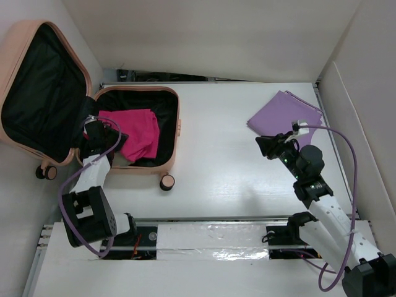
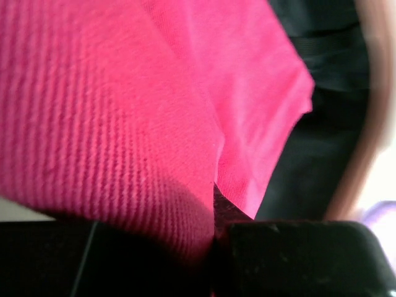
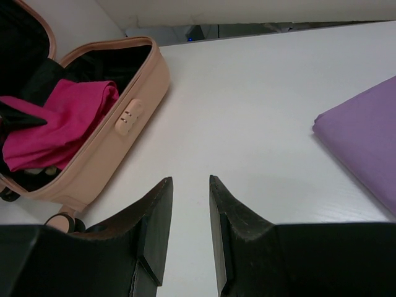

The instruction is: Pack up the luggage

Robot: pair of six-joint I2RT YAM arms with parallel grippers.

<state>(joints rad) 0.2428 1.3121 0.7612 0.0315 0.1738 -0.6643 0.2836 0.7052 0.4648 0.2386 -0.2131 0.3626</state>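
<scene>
Open suitcase [image 1: 170, 133] at the far left corner of the table [image 1: 216, 161], lid tipped back to the left, pink cloth [image 1: 139, 133] inside. Left gripper [image 2: 213, 247] pinched on that cloth. Right gripper [image 3: 190, 204] near a purple cloth [image 1: 286, 114], jaws partly apart, holding nothing.

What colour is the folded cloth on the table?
Light purple. The cloth shows best in the top view.

Ribbed pink cloth [image 2: 124, 124]; smooth matt-shelled luggage [image 3: 147, 83]
</scene>
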